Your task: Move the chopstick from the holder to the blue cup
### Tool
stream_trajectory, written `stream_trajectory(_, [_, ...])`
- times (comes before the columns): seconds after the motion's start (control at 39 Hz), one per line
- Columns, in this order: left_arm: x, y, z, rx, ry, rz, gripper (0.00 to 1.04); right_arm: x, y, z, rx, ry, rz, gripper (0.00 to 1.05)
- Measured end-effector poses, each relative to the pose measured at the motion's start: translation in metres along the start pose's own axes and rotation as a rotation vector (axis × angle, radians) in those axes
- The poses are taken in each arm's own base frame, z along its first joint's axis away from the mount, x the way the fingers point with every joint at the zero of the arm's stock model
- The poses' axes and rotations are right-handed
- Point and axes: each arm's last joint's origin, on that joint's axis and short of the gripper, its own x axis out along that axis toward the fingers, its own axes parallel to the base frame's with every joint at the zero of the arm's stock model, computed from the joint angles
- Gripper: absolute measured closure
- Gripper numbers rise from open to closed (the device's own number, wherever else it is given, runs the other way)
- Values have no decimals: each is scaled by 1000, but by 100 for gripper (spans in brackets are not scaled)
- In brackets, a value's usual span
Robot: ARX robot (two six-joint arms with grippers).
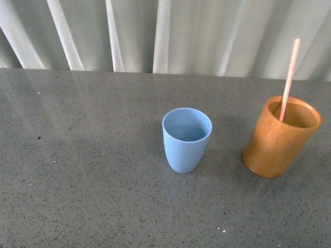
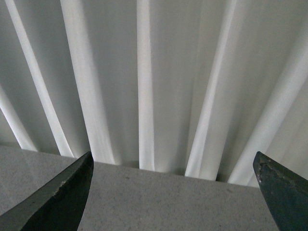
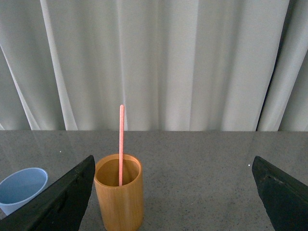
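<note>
A pale pink chopstick (image 1: 289, 77) stands leaning in the orange-brown wooden holder (image 1: 280, 138) at the right of the table. The light blue cup (image 1: 186, 139) stands upright and empty to the holder's left. Neither arm shows in the front view. In the right wrist view the holder (image 3: 119, 198) and chopstick (image 3: 121, 142) stand ahead of my open right gripper (image 3: 173, 192), close to one finger, with the blue cup (image 3: 21, 189) to the holder's left. My left gripper (image 2: 174, 192) is open over bare table, with none of the task's objects in its view.
The grey speckled table (image 1: 93, 181) runs back to a pleated white curtain (image 1: 165, 31) along its far edge. Open tabletop lies left of the blue cup and in front of both containers.
</note>
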Motion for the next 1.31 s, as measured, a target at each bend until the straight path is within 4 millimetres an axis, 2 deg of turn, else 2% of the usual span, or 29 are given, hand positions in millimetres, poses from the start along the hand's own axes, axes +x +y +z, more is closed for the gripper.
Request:
stream_trajectory(0.18, [-1, 0, -6, 7, 20, -8, 7, 0, 0, 0, 0, 0, 0, 10])
stream_trajectory(0.23, [-1, 2, -7, 11, 33, -54, 11, 0, 0, 0, 0, 0, 0, 10])
stream_trajectory(0.36, [-16, 15, -16, 18, 60, -183, 31, 0, 0, 0, 0, 0, 0, 10])
stream_trajectory(0.54, [-37, 36, -32, 13, 71, -178, 57, 0, 0, 0, 0, 0, 1, 10])
stream_trajectory(0.69, [-61, 54, -46, 10, 72, -185, 91, 0, 0, 0, 0, 0, 1, 10])
stream_trajectory(0.77, [-67, 59, -49, 4, 67, -180, 101, 0, 0, 0, 0, 0, 0, 10])
stream_trajectory(1.18, [-97, 84, -63, 5, 70, -178, 101, 0, 0, 0, 0, 0, 0, 10])
stream_trajectory(1.31, [-103, 86, -65, 5, 69, -173, 101, 0, 0, 0, 0, 0, 1, 10])
